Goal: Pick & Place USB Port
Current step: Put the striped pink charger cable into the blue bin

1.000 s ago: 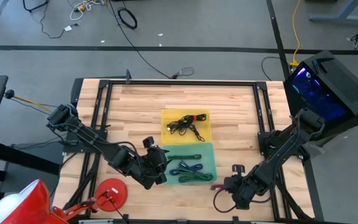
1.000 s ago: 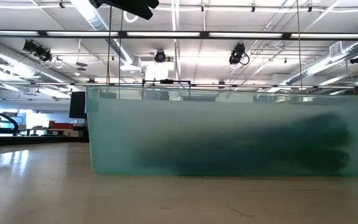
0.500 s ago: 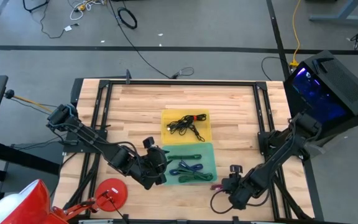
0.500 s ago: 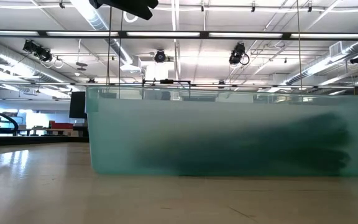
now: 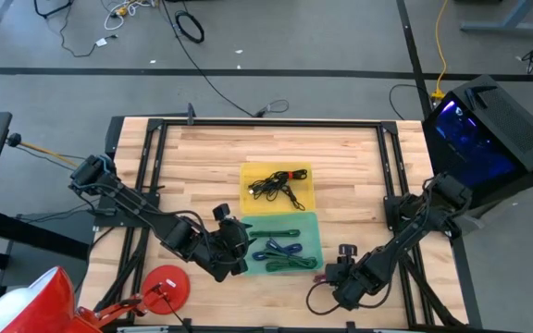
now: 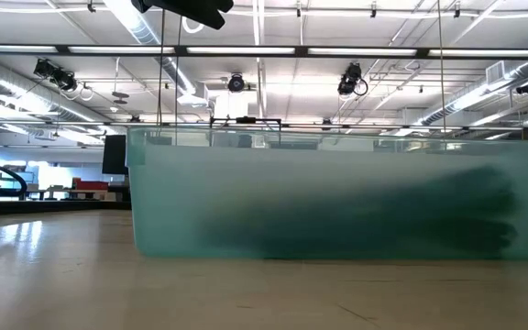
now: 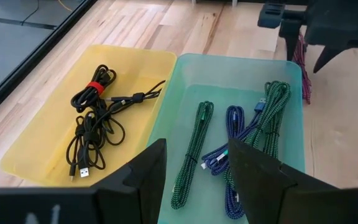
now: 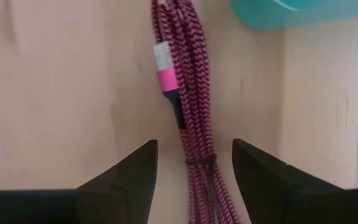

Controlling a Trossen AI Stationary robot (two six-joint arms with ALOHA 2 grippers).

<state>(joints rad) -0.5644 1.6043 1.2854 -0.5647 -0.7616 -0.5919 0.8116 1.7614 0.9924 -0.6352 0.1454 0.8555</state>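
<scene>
A pink braided USB cable (image 8: 188,74) lies bundled on the wooden table just outside the right near corner of the teal tray (image 5: 319,236). It also shows in the left wrist view (image 7: 303,68). My right gripper (image 8: 191,168) is open above the cable's end, pointing down, one finger on each side of the bundle and not seen to touch it. In the high view it (image 5: 327,275) is at the tray's right near corner. My left gripper (image 7: 194,168) waits open at the tray's left side (image 5: 236,242). The teal tray holds green and blue cables (image 7: 229,143).
A yellow tray (image 5: 244,190) with black cables (image 7: 98,118) adjoins the teal tray's far side. A red round object (image 5: 165,282) sits near the table's near left edge. Black frame rails (image 5: 266,123) border the table. The low view shows the teal tray's wall (image 6: 337,192).
My right gripper has moved down and slightly toward the table's left, closing in over the pink cable. The left arm and the cables have stayed still.
</scene>
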